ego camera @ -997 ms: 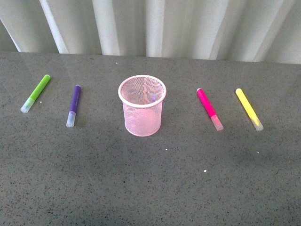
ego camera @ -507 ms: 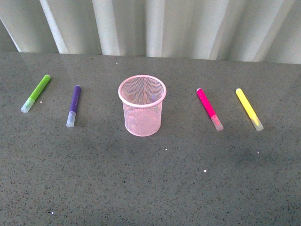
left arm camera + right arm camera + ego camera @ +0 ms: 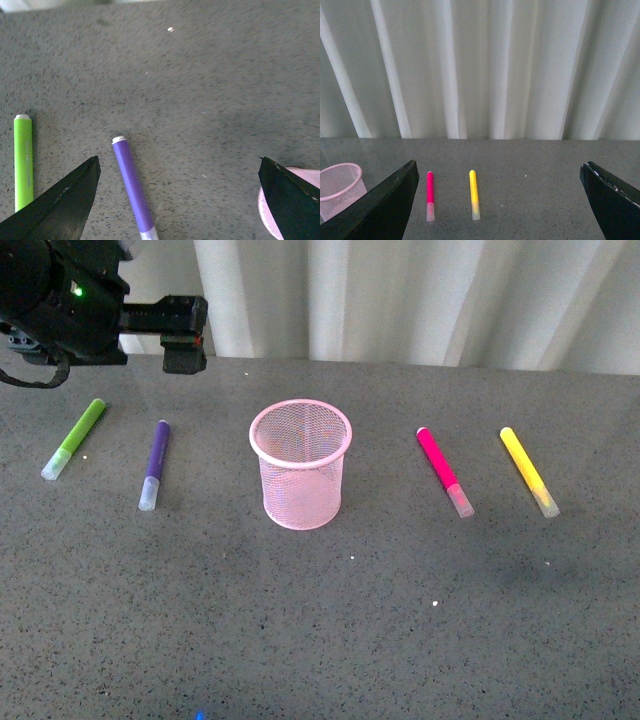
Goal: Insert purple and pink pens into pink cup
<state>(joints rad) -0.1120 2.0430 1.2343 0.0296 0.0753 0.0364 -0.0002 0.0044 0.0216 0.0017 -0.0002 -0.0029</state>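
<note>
On the grey speckled table, front view: pink cup upright at centre, nothing visible inside. Purple pen lying flat to its left, well apart, whitish cap nearest the camera. Lime-green marker further left. Pink pen lying flat to the right of the cup, well apart; yellow marker beyond it. Left gripper raised at upper left, over the table's far edge, touching nothing. White curtain behind.

Left wrist view: left gripper released, its two black fingers spread wide and empty. Purple pen lies on the table between them, nearer one finger, untouched. Lime-green marker sits outside that finger. Rim of the pink cup shows behind the other.

Right wrist view: right gripper released, fingers wide apart, holding nothing. Pink pen and yellow marker lie side by side, apart; pink cup to the left of the pink pen.
</note>
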